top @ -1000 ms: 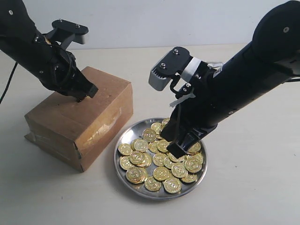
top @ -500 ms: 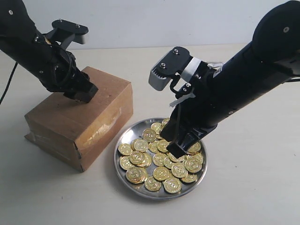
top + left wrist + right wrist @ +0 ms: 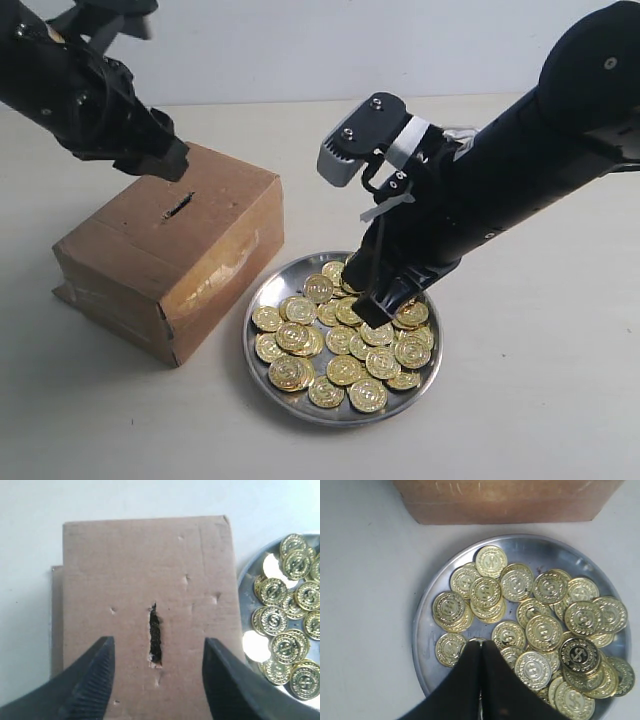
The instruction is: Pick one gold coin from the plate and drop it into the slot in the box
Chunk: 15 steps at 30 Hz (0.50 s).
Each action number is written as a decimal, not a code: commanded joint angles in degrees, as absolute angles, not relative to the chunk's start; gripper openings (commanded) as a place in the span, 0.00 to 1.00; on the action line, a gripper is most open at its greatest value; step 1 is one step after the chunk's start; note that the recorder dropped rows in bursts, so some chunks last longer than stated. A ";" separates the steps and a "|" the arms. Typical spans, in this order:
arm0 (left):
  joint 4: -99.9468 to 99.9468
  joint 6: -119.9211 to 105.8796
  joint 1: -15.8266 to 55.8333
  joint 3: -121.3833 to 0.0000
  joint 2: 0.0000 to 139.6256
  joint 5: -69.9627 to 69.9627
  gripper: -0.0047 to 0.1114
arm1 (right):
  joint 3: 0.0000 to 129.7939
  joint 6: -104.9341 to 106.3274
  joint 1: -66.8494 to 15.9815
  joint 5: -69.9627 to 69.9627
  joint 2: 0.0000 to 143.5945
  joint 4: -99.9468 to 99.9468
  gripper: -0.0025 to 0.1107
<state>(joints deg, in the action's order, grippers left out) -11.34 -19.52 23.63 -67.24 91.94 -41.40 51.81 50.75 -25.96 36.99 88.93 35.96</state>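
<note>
The brown cardboard box (image 3: 170, 262) stands at the left with its dark slot (image 3: 178, 208) uncovered. In the left wrist view the slot (image 3: 155, 640) lies on the box top (image 3: 125, 570). My left gripper (image 3: 157, 641) hangs above it, open and empty; in the exterior view it (image 3: 165, 158) is over the box's far edge. The silver plate (image 3: 262, 362) holds several gold coins (image 3: 292, 372). My right gripper (image 3: 480, 644) is shut over the plate (image 3: 427, 625), with nothing between its fingertips; in the exterior view it (image 3: 373, 312) hovers just above the coins.
The box and plate stand close together on a pale tabletop (image 3: 520, 420). A white wall runs along the back. The right arm's black body (image 3: 500, 180) slants over the plate's far right side.
My left gripper has opened and lifted up and back off the box top, which uncovers the slot. My right gripper has stayed shut and barely moved above the coins.
</note>
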 commanded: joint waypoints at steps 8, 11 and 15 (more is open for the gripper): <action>-11.23 -19.06 24.07 -67.51 75.96 -42.32 0.49 | 51.84 50.93 -26.00 34.86 88.89 36.09 0.02; -11.23 -19.06 24.07 -67.51 70.89 -43.48 0.49 | 51.84 50.93 -26.00 34.86 88.89 36.09 0.02; -11.23 -19.06 24.07 -67.51 64.35 -44.88 0.49 | 51.84 50.93 -26.00 34.86 88.89 36.09 0.02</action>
